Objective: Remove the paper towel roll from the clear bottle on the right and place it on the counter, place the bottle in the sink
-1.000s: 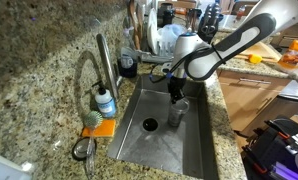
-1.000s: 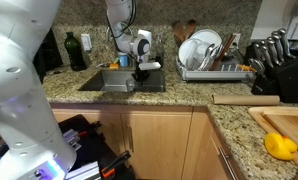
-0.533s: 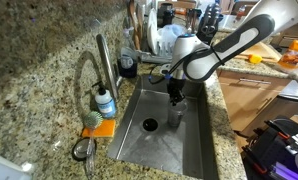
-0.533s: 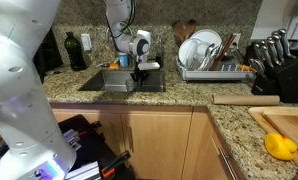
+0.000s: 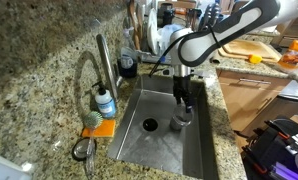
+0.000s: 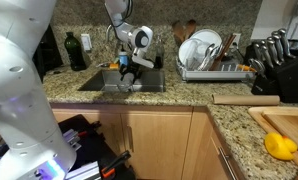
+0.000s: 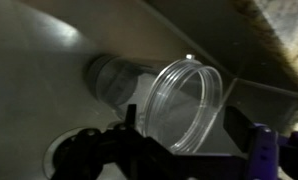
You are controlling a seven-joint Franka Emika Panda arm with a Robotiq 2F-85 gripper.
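Observation:
The clear bottle is inside the sink, tilted against the basin's right side. In the wrist view the bottle points its open round mouth up at me, its body running down toward the basin floor. My gripper hangs just above it, open, its dark fingers standing on either side of the bottle's mouth with a gap showing on the right. In an exterior view the gripper reaches down over the sink. A brown paper roll lies on the counter near the knife block. The granite counter surrounds the sink.
A faucet, a small blue-label bottle and an orange sponge stand beside the sink. The drain lies near the bottle. A dish rack with plates, a knife block and a rubber duck sit further along.
The jaws have opened and let go of the clear bottle, which now leans in the sink. The arm has lifted slightly above it.

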